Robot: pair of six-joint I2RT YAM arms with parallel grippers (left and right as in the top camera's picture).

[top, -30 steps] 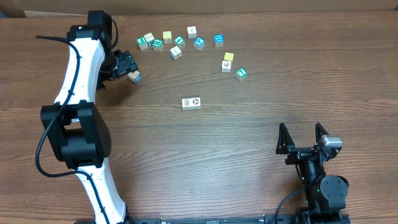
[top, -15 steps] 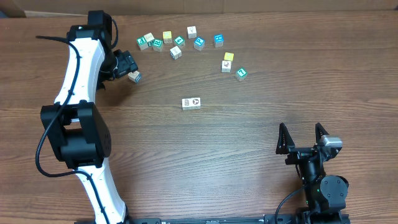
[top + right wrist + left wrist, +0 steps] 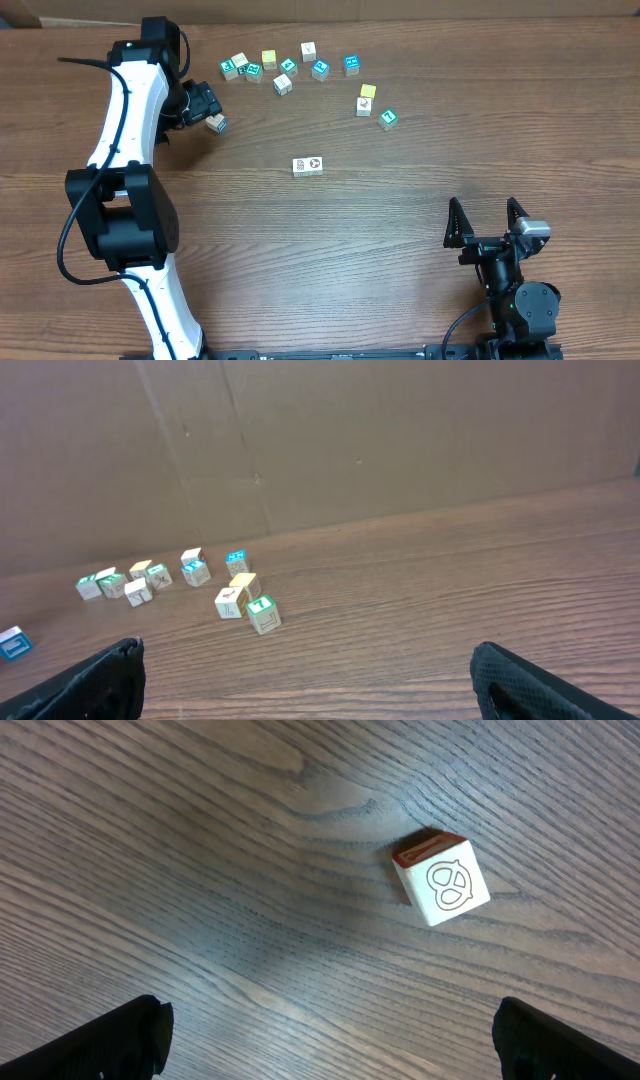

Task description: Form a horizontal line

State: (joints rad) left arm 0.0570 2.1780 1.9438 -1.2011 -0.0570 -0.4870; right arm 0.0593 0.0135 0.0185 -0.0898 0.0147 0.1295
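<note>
Nothing moved | your left gripper (image 3: 205, 108) sat spread by the white cube (image 3: 441, 879) | right gripper (image 3: 487, 225) spread, idle | line (image 3: 307, 166) stayed two cubes.

Picture prints on the cubes; no word or number can be read.

In the left wrist view, a wooden cube (image 3: 441, 878) shows a brown outline of a pretzel on its white face; the mark on its red-brown top is too slanted to make out. Overhead, the pair of white cubes (image 3: 307, 165) at mid-table carries a dark figure on the left one and a round dark-and-red print on the right one. The white letters on the teal cubes (image 3: 320, 69) are too small to read.
</note>
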